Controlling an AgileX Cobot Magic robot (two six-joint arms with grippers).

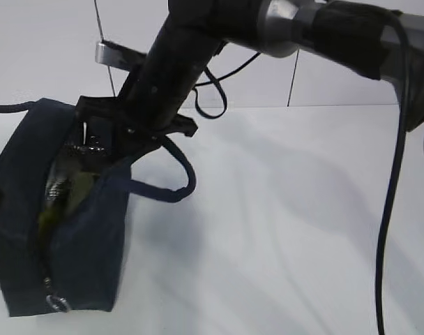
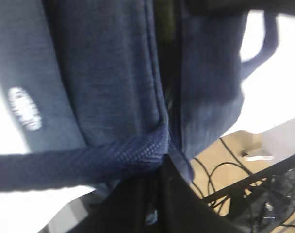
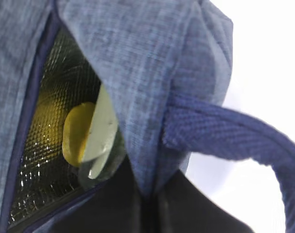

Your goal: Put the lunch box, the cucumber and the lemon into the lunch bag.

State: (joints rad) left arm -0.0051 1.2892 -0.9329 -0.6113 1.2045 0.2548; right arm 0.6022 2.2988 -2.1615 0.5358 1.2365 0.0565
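Navy fabric fills most of what I see: the lunch bag (image 1: 65,230) sits on the white table (image 1: 289,223) at the left of the exterior view, its top gaping, one loop handle (image 1: 177,178) hanging out to the right. The zipper's ring pull (image 1: 56,302) dangles at the bag's near bottom corner.

Right arm comes across from the upper right, w/ its gripper (image 1: 104,139) down at the bag's open top edge. In the right wrist view the fingers are hidden under dark blur at the bottom, but the fabric bunches to a pinch point there, beside where the handle (image 3: 235,138) joins. I read the right gripper as closed tight on the bag's rim.

Through the opening in that view: silver foil lining (image 3: 60,73), the yellow lemon (image 3: 75,131) inside, and the pale green lid of the lunch box (image 3: 103,128) leaning against it, on edge. Cucumber I can't pick out.

Left wrist view is close & blurry: bag wall w/ the white logo (image 2: 25,108), and a handle strap (image 2: 89,165) running toward the left gripper (image 2: 159,167). Jaws look drawn in narrow on the strap where it meets the bag's seam, though the fingertips themselves are lost in dark.
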